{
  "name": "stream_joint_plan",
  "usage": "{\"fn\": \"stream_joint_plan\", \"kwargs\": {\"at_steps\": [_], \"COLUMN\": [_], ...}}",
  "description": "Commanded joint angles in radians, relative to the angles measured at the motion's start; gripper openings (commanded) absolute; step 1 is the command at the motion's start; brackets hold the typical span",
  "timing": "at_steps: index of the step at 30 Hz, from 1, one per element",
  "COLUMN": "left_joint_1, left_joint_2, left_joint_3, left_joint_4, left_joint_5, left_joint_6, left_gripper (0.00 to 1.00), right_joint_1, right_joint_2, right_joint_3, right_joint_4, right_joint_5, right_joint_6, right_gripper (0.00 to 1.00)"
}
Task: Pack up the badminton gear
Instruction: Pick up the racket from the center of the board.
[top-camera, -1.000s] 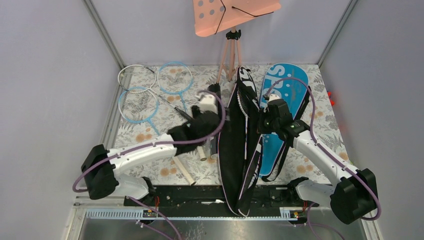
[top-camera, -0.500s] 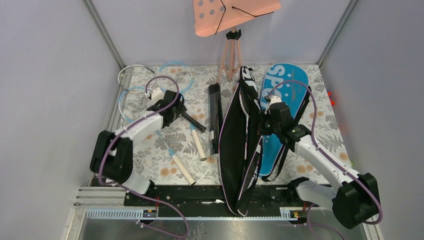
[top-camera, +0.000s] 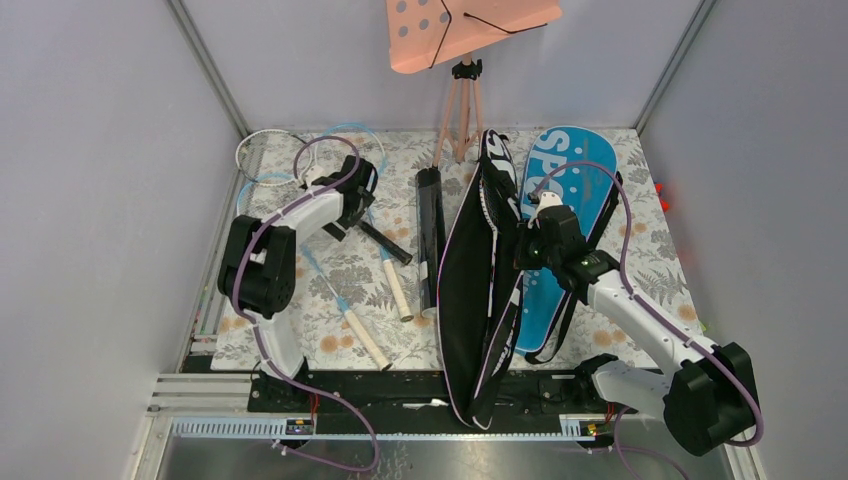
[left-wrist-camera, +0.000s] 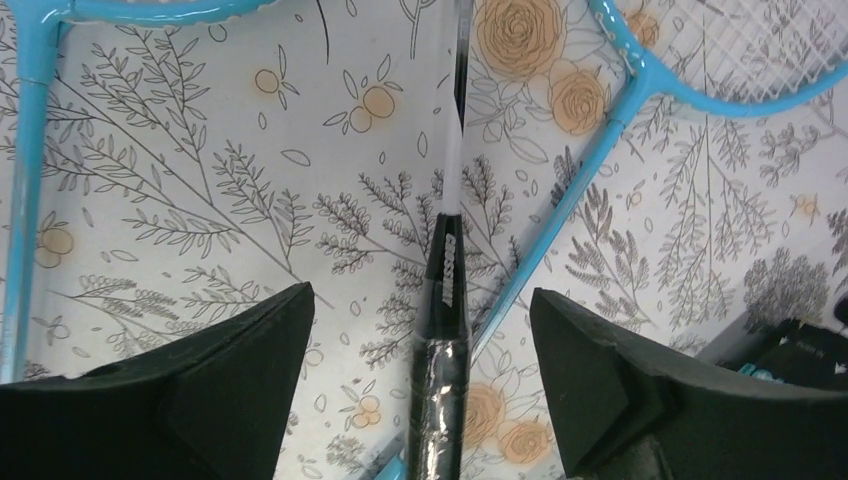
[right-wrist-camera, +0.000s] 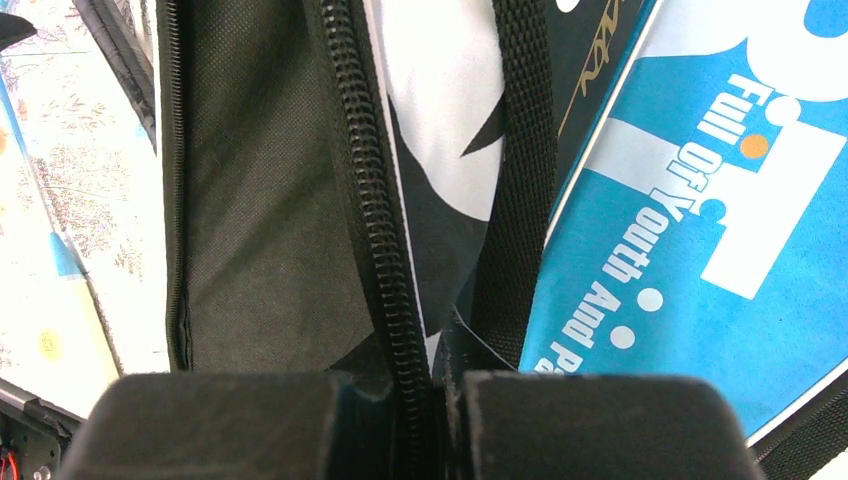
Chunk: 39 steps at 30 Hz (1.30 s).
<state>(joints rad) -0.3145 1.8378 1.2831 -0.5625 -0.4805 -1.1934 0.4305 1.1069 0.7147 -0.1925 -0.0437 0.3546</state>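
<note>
The blue bag (right-wrist-camera: 690, 220) is showing "Full Of Youth And" in white lettering; the print on the black-handled racket (left-wrist-camera: 443, 270) is too blurred to read. The right gripper (right-wrist-camera: 437, 395) is staying pinched on the zipper edge of the black bag (right-wrist-camera: 260, 200), which is gaping open between the black tube (top-camera: 431, 240) and the blue bag. The left gripper (left-wrist-camera: 418, 320), over the tube a second ago, is now hovering back left, fingers wide apart astride that racket, light-blue rackets (left-wrist-camera: 590, 170) crossing beside it on the floral cloth (left-wrist-camera: 200, 200). A pink board (top-camera: 470, 25) is overhanging the back.
</note>
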Motion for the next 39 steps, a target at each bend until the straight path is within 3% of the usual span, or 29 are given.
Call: {"fn": "stream_joint_plan", "kwargs": {"at_steps": [1, 3, 16, 21, 24, 31, 36, 39], "left_joint_1": [0.015, 0.015, 0.019, 0.018, 0.018, 0.017, 0.013, 0.011], "left_joint_2": [-0.061, 0.082, 0.227, 0.238, 0.231, 0.196, 0.131, 0.064], "left_joint_3": [0.078, 0.107, 0.271, 0.289, 0.276, 0.203, 0.112, 0.05], "left_joint_4": [-0.077, -0.099, -0.232, -0.24, -0.239, -0.196, -0.171, -0.165], "left_joint_5": [-0.026, -0.023, -0.034, -0.028, -0.026, 0.028, 0.066, -0.007], "left_joint_6": [-0.118, -0.132, -0.195, -0.183, -0.196, -0.192, -0.114, -0.038], "left_gripper": [0.83, 0.8, 0.72, 0.4, 0.28, 0.26, 0.0, 0.0], "right_joint_1": [0.002, 0.003, 0.003, 0.003, 0.004, 0.003, 0.002, 0.002], "right_joint_2": [0.006, 0.003, -0.012, -0.022, -0.038, -0.075, -0.065, -0.063], "right_joint_3": [-0.003, -0.004, -0.018, -0.022, -0.029, -0.044, -0.041, -0.041], "right_joint_4": [0.063, 0.062, 0.076, 0.076, 0.077, 0.08, 0.086, 0.087], "right_joint_5": [0.02, 0.021, 0.021, 0.023, 0.023, 0.02, 0.011, 0.005], "right_joint_6": [-0.02, -0.021, -0.022, -0.022, -0.023, -0.017, -0.016, -0.016], "right_gripper": [0.0, 0.0, 0.0, 0.0, 0.0, 0.0, 0.0, 0.0]}}
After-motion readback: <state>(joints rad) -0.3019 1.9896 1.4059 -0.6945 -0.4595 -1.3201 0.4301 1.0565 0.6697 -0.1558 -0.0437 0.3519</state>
